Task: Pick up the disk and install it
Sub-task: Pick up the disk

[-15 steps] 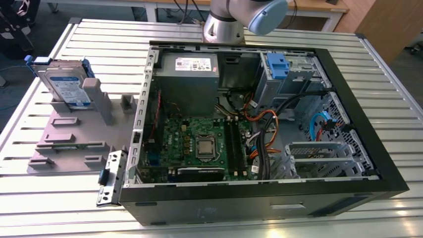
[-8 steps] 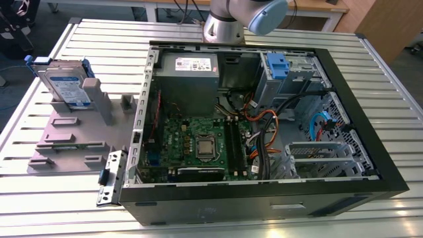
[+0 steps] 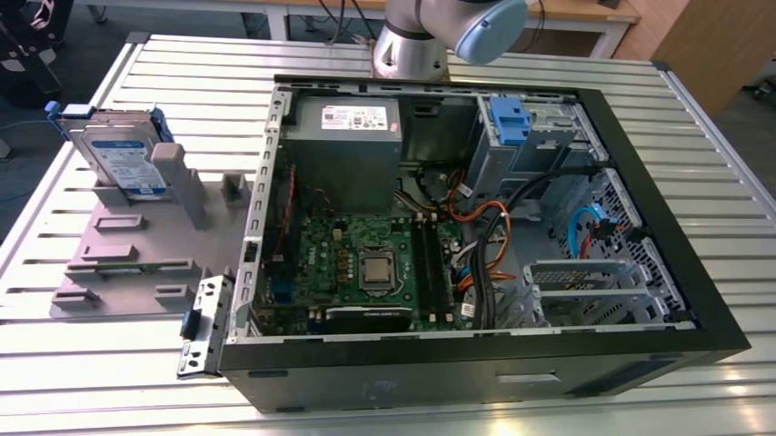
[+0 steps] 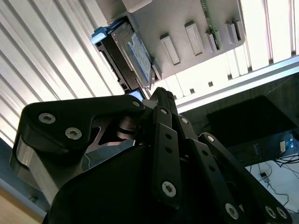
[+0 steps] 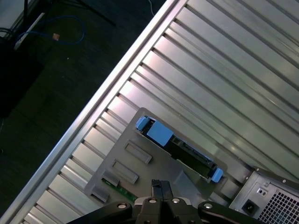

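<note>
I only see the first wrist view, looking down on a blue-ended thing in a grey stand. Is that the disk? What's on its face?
Observer: Yes. In the exterior view the disk stands on edge in the grey holder, showing a white-and-blue label.
Operator: What's inside the computer?
Observer: The computer case lies open, with a green motherboard showing.
Operator: Anything blue in there?
Observer: A blue latch piece sits on the grey metal bay, to the exterior view's right of the power supply.

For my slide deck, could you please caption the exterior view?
Disk on edge in a grey holder beside the open computer case, not yet picked up.
</note>
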You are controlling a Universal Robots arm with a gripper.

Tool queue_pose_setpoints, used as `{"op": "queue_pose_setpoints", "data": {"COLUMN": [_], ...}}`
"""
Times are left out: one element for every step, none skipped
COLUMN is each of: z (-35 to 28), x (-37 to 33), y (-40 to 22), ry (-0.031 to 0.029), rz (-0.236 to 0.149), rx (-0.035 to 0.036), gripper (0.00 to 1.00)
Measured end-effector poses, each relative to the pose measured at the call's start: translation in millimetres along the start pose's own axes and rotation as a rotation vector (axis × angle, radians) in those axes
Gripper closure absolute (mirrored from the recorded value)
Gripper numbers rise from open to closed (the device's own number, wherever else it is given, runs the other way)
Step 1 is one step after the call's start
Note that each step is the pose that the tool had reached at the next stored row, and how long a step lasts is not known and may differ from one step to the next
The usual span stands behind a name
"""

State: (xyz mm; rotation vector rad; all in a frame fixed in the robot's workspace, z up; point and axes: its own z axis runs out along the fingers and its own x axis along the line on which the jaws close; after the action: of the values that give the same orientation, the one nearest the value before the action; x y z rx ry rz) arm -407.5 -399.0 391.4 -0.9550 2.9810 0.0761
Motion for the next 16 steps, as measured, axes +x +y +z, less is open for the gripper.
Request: {"op": "queue_pose_setpoints", "data": {"z": [0.0, 0.0, 0.0, 0.0, 0.0, 0.0, 0.0, 0.0, 0.0, 0.0, 0.0, 0.0, 0.0, 0.0, 0.0, 0.0], "x": [0.0, 0.0, 0.0, 0.0, 0.0, 0.0, 0.0, 0.0, 0.0, 0.0, 0.0, 0.0, 0.0, 0.0, 0.0, 0.0], "y": [0.0, 0.0, 0.0, 0.0, 0.0, 0.0, 0.0, 0.0, 0.0, 0.0, 0.0, 0.0, 0.0, 0.0, 0.0, 0.0], "ry": [0.0001, 0.0, 0.0, 0.0001, 0.0001, 0.0002, 0.0001, 0.0002, 0.0002, 0.0003, 0.0003, 0.0003, 0.0004, 0.0004, 0.0004, 0.0004], "rz": [-0.001, -0.001, -0.002, -0.002, -0.003, -0.003, -0.004, -0.004, -0.005, -0.005, -0.006, -0.007, -0.007, -0.008, -0.008, -0.009], "rx": [0.0, 0.0, -0.0001, -0.0001, -0.0001, -0.0001, -0.0001, -0.0001, -0.0001, -0.0002, -0.0002, -0.0002, -0.0002, -0.0002, -0.0002, -0.0003], "gripper": [0.89, 0.89, 0.89, 0.89, 0.89, 0.89, 0.89, 0.89, 0.89, 0.89, 0.89, 0.89, 0.89, 0.89, 0.89, 0.89]}}
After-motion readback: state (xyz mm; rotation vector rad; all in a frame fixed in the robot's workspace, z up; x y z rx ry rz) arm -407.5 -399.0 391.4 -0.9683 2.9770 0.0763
